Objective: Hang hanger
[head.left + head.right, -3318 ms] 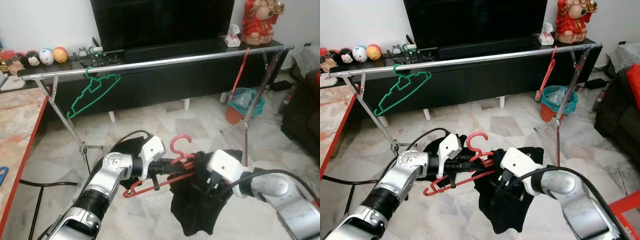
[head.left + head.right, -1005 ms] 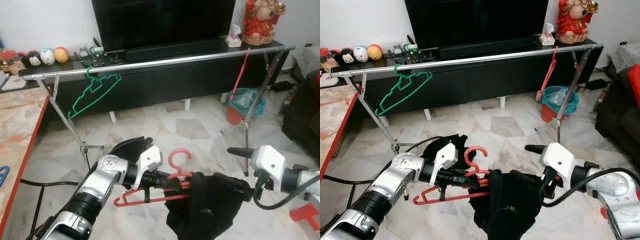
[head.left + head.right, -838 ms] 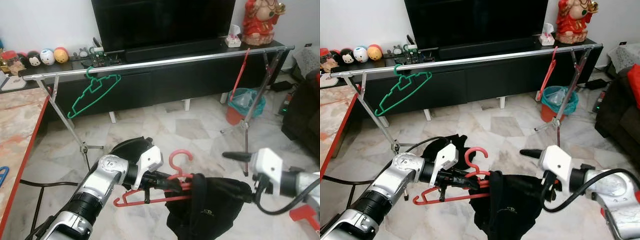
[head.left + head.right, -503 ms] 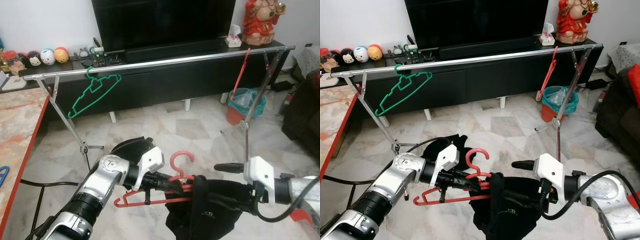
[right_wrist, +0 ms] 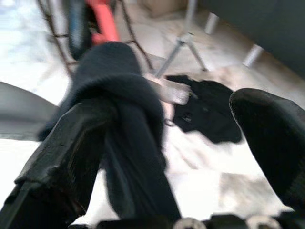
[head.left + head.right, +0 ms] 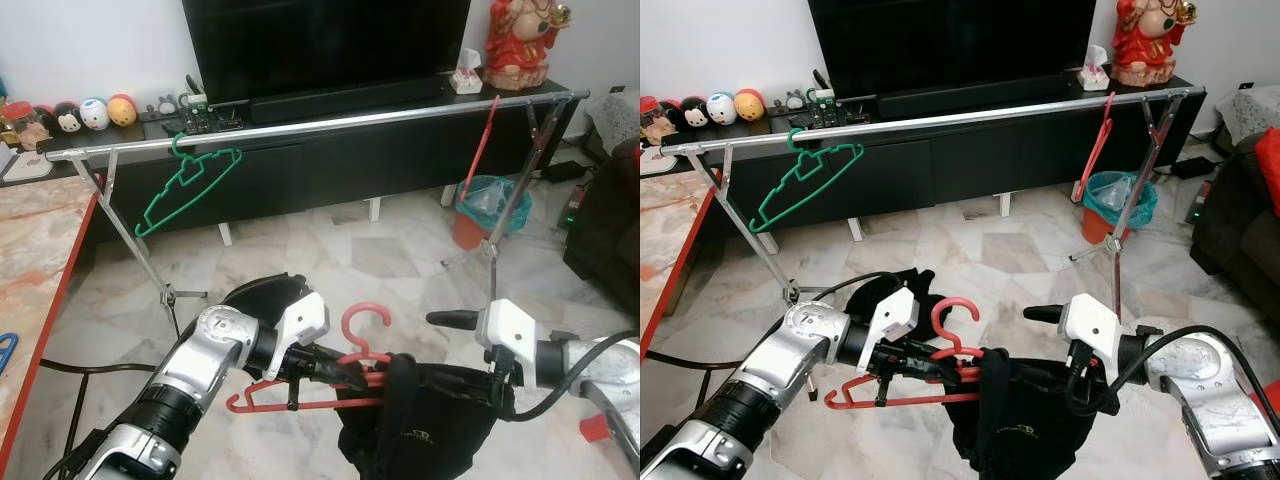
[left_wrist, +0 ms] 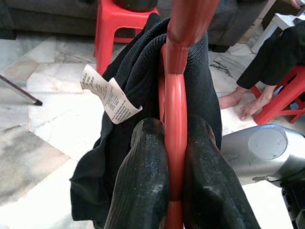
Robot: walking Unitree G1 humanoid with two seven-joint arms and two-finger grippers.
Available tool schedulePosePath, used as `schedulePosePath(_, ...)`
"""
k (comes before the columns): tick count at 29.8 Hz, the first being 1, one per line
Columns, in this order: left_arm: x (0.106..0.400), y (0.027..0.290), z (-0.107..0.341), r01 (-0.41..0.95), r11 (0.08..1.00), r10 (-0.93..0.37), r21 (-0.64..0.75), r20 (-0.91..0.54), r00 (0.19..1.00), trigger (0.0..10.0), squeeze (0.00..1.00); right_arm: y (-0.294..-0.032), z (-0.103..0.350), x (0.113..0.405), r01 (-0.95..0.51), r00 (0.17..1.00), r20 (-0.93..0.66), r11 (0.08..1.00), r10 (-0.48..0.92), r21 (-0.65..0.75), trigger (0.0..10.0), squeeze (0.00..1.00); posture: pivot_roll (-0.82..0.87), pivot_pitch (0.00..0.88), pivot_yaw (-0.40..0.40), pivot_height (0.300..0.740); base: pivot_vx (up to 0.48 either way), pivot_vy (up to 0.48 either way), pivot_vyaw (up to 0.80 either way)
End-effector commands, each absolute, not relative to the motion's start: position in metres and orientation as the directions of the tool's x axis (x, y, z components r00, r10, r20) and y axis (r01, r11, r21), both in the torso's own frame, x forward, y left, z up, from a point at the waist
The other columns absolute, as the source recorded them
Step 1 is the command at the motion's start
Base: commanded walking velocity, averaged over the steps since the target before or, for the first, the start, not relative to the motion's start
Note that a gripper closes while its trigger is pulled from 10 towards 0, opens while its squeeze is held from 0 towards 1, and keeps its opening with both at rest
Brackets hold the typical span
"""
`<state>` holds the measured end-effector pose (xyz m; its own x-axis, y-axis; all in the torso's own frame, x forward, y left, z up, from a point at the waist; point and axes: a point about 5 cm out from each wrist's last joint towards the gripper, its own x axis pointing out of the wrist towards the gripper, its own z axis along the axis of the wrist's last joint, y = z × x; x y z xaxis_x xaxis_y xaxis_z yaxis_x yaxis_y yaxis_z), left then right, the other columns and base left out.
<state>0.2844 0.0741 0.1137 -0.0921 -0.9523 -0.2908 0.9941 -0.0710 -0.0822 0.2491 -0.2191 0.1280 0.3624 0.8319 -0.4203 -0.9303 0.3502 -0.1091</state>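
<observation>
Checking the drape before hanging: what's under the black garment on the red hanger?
Under the black garment, the red hanger arm runs in from the left gripper; its far end is covered.

The red hanger (image 6: 330,375) lay nearly level below the metal rail (image 6: 330,125), hook upward, a black garment (image 6: 420,435) draped over its right end.

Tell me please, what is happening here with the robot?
The left gripper is shut on a red hanger with a black garment draped on it. The right gripper is open, one finger under the cloth. The metal rail beyond holds a green hanger; the red one is not yet hung.
</observation>
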Motion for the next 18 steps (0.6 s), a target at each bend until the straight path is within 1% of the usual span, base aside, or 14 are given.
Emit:
schedulePosePath(1, 0.281, 0.069, 0.121, 0.991, -0.115, -0.956, -0.068, -0.262, -0.129, 10.0, 0.00, -0.208, 0.135, 0.248, -0.951, 0.308, -0.385, 0.292, 0.870, -0.100, 10.0, 0.00, -0.10, 0.000, 0.057, 0.740, 0.000, 0.000, 0.00)
schedulePosePath(2, 0.281, 0.069, 0.121, 0.991, -0.115, -0.956, -0.069, -0.263, -0.130, 10.0, 0.00, -0.205, 0.136, 0.245, -0.960, 0.276, -0.373, 0.268, 0.886, -0.076, 10.0, 0.00, -0.10, 0.000, 0.057, 0.740, 0.000, 0.000, 0.00)
schedulePosePath(3, 0.281, 0.069, 0.121, 0.991, -0.115, -0.956, -0.069, -0.263, -0.130, 10.0, 0.00, -0.205, 0.136, 0.245, -0.960, 0.276, -0.373, 0.268, 0.886, -0.076, 10.0, 0.00, -0.10, 0.000, 0.057, 0.740, 0.000, 0.000, 0.00)
schedulePosePath(4, 0.280, 0.069, 0.121, 0.991, -0.115, -0.956, -0.072, -0.264, -0.130, 10.0, 0.00, -0.203, 0.138, 0.242, -0.969, 0.244, -0.365, 0.240, 0.898, -0.057, 10.0, 0.00, -0.10, 0.000, 0.057, 0.740, 0.000, 0.000, 0.00)
schedulePosePath(7, 0.280, 0.069, 0.120, 0.990, -0.118, -0.955, -0.075, -0.265, -0.134, 10.0, 0.00, -0.202, 0.140, 0.240, -0.976, 0.215, -0.354, 0.215, 0.910, -0.042, 10.0, 0.00, -0.10, 0.000, 0.056, 0.740, 0.000, 0.000, 0.00)
schedulePosePath(18, 0.278, 0.066, 0.122, 0.989, -0.131, -0.954, -0.074, -0.263, -0.146, 10.0, 0.00, -0.196, 0.124, 0.238, -0.983, 0.169, -0.409, 0.182, 0.897, -0.006, 10.0, 0.00, -0.09, 0.000, 0.055, 0.740, 0.000, 0.000, 0.00)
